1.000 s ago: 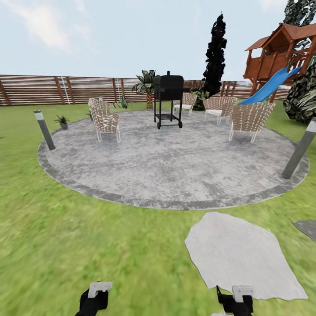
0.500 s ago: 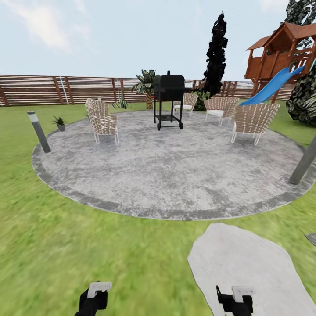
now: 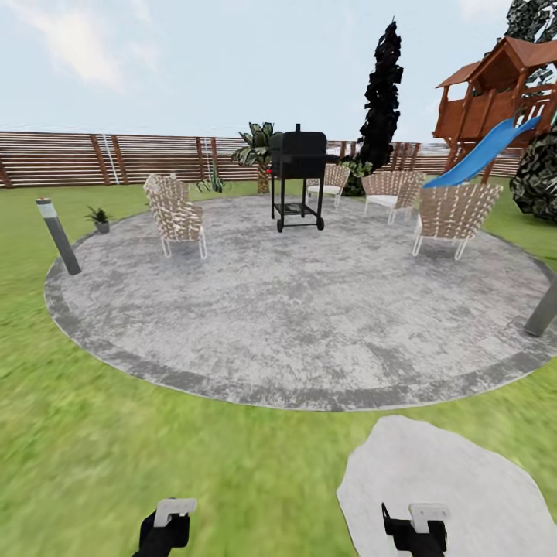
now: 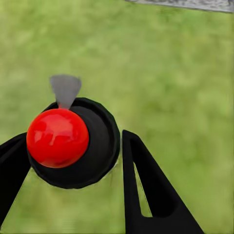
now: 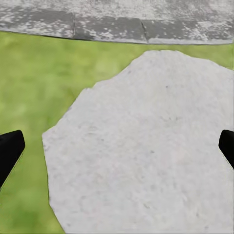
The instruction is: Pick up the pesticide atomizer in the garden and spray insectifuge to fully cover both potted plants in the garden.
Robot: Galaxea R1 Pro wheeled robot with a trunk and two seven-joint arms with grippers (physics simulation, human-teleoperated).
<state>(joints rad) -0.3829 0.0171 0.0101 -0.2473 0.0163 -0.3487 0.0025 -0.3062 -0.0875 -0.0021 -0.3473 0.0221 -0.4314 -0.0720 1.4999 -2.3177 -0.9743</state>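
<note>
The garden lawn (image 3: 116, 449) spreads ahead, with the round grey stone patio (image 3: 302, 309) in its middle. One potted plant (image 3: 99, 219), small in a grey pot, stands at the patio's far left edge, far from both arms. The pesticide atomizer is in my left gripper. My left gripper (image 4: 73, 136) is closed on it above the grass, and a black round part with a red ball shows between its fingers (image 4: 146, 185). My right gripper (image 5: 122, 139) is wide open over a pale stepping slab (image 5: 146, 146), with nothing between its fingertips. Both wrists sit low at the front of the head view.
Several wicker chairs (image 3: 176, 216) and a black grill (image 3: 297, 174) stand on the patio. Grey bollard lamps (image 3: 57, 236) flank it left and right. A slat fence (image 3: 93, 158) closes the back, with a play tower and blue slide (image 3: 483, 151) at right. A stepping slab (image 3: 441, 480) lies front right.
The whole view has advanced toward the patio: its near edge and the stepping slab have slid down the picture, and the lamps have spread outward. Both arms keep their pose.
</note>
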